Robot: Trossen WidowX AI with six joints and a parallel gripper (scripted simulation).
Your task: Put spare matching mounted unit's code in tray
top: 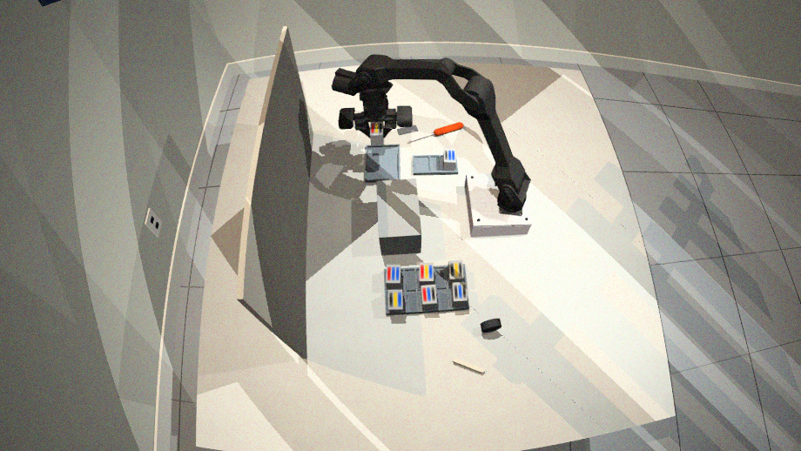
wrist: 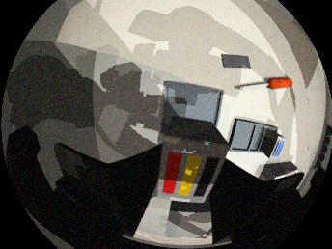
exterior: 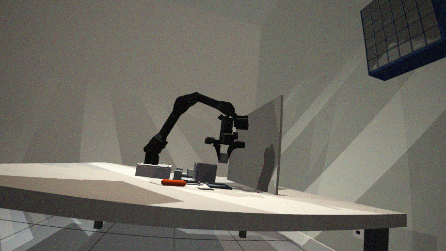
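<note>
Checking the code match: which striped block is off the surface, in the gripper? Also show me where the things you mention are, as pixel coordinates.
The red, yellow and black striped block (top: 375,129) (exterior: 223,157) (wrist: 185,175); the others sit in holders.

Blue-framed wall unit (exterior: 376,72): cut by the exterior view's top and right edges.
Tabletop (top: 532,403) (exterior: 202,219) (wrist: 193,24): left end cropped, exterior view.
Tray (top: 399,162) (exterior: 218,186) (wrist: 220,108): partly hidden behind the held unit (top: 375,130) (exterior: 223,157) (wrist: 185,174), wrist view.
Held unit: stripes out of sight, exterior view.
Dark shapes, wrist view's right edge: too small to tell.
</note>
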